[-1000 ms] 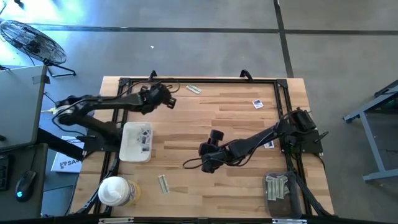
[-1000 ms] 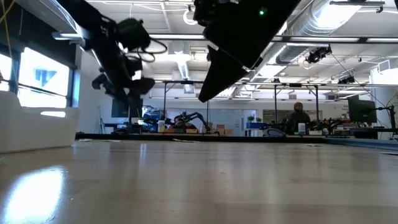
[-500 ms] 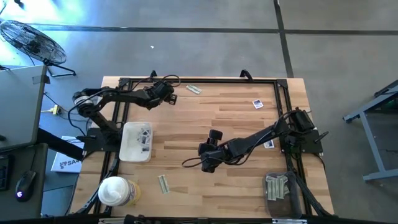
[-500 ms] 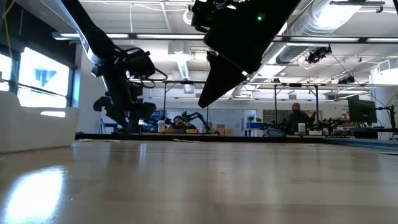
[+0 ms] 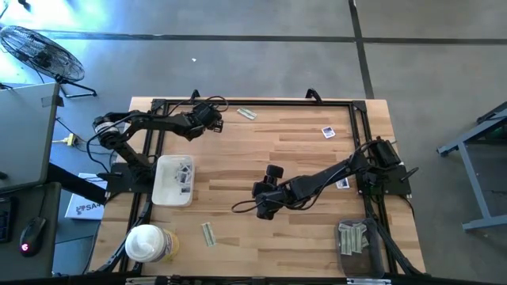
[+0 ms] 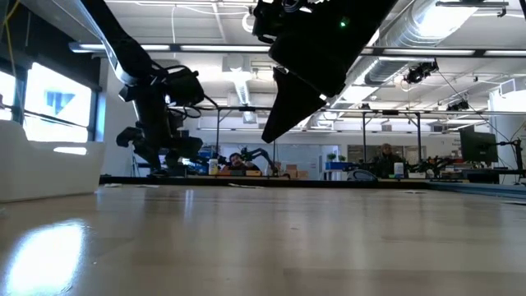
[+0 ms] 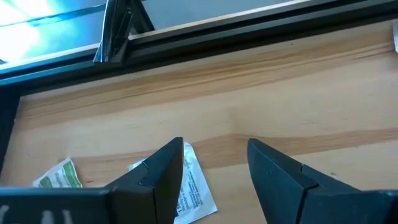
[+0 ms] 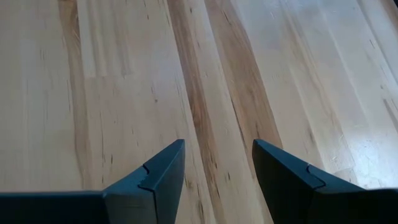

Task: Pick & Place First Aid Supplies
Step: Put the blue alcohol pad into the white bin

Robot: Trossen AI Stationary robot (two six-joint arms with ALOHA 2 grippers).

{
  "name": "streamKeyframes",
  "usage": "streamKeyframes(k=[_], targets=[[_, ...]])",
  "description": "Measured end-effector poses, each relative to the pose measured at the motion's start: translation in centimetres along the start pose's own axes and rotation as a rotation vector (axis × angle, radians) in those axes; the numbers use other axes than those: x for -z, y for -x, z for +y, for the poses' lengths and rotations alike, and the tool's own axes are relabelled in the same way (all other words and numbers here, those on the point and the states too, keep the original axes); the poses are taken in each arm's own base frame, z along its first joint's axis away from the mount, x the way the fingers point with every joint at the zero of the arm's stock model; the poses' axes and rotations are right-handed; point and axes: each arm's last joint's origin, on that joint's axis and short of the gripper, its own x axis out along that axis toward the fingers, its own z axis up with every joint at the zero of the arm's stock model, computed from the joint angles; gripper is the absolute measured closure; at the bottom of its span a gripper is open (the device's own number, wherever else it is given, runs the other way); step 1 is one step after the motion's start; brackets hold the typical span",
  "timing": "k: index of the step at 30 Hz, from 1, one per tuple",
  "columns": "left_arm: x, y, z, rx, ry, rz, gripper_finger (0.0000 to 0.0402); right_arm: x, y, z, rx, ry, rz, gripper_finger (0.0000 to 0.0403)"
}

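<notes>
The left end effector hovers low over the far left part of the desk, fingers spread apart and holding nothing. In its wrist view a pale strip lies on the wood just beside one fingertip, partly hidden by it, with a second strip near it.

The right end effector hangs over the middle of the desk, fingers also parted and empty, bare wood under them.

Other supplies are scattered: a strip at the far edge, a square packet far right, a strip near left beside the tub. The tray at the left holds a few packets.
</notes>
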Motion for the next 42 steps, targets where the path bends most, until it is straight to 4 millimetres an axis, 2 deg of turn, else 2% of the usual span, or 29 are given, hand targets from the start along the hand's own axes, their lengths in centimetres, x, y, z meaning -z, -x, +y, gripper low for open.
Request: streamKeyframes(k=[18,22,31,42], targets=[[2.4,-2.7,-0.8,-0.078,0.024,0.063,0.0233,0.0,0.0,0.0,-0.003,-0.014,0.003,0.0220],[2.6,-2.6,-1.0,-0.050,0.018,0.083,0.0267,0.0,0.0,0.0,-0.002,-0.014,0.003,0.0220],[2.7,-2.6,-1.0,-0.051,0.011,0.095,0.0373,0.0,0.0,0.0,-0.003,-0.014,0.002,0.0220],[2.6,-1.2,-0.6,-0.111,0.003,0.046,0.0387,0.0,0.0,0.0,-0.002,-0.013,0.006,0.0220]])
